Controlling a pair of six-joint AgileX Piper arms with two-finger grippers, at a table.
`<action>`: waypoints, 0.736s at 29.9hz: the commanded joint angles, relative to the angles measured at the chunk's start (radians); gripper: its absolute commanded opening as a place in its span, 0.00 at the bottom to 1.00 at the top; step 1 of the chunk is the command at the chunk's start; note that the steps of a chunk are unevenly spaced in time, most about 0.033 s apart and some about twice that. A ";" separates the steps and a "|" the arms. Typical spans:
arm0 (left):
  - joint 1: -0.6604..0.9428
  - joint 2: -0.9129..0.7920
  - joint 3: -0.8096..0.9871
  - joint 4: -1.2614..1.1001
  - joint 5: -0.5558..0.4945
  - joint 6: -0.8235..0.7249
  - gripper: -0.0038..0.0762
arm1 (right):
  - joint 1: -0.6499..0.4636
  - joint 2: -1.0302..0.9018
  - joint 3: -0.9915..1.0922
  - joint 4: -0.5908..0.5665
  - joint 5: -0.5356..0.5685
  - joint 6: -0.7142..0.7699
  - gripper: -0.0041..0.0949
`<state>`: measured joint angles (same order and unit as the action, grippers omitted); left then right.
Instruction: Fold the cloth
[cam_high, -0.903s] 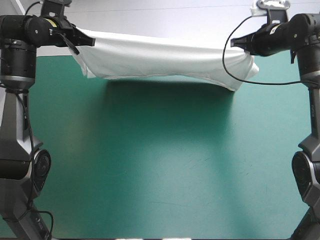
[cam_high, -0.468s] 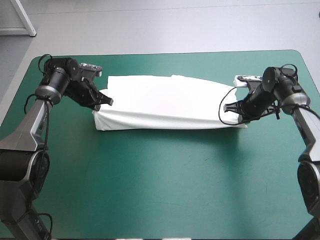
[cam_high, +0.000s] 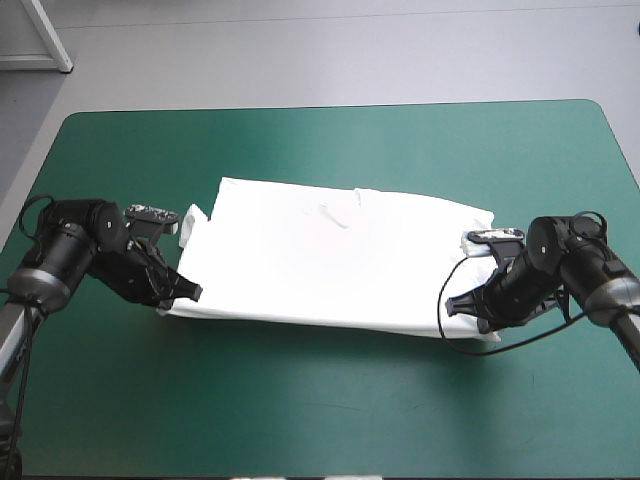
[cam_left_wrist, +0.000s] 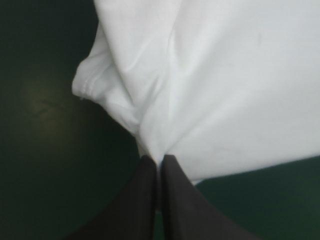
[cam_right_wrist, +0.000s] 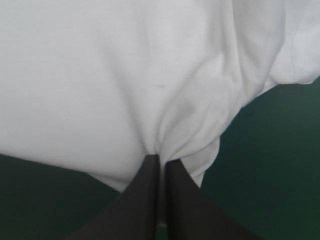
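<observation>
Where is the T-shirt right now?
In the high view the T-shirt lies spread across the middle of the table, its near corners pinched by the left hand and the right hand.

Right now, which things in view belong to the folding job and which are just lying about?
Job in hand:
T-shirt, white, spread on the table
left claw, shut on one near corner
right claw, shut on the other near corner

Lying about:
only the teal-green cover; no other loose item shows
</observation>
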<state>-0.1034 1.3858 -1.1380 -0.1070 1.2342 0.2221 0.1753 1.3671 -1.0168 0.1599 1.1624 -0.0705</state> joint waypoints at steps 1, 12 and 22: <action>0.003 -0.084 0.081 -0.006 0.043 -0.008 0.04 | 0.001 -0.087 0.057 0.001 -0.002 -0.011 0.02; 0.003 -0.089 0.228 -0.074 -0.063 -0.005 0.32 | 0.001 -0.114 0.116 0.029 -0.086 -0.019 0.45; 0.003 -0.108 0.111 -0.077 -0.152 -0.078 0.60 | 0.001 -0.145 -0.001 -0.079 -0.158 0.026 0.83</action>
<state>-0.1014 1.3224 -0.9382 -0.1748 1.1116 0.1667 0.1768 1.2669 -0.9534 0.1286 1.0270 -0.0562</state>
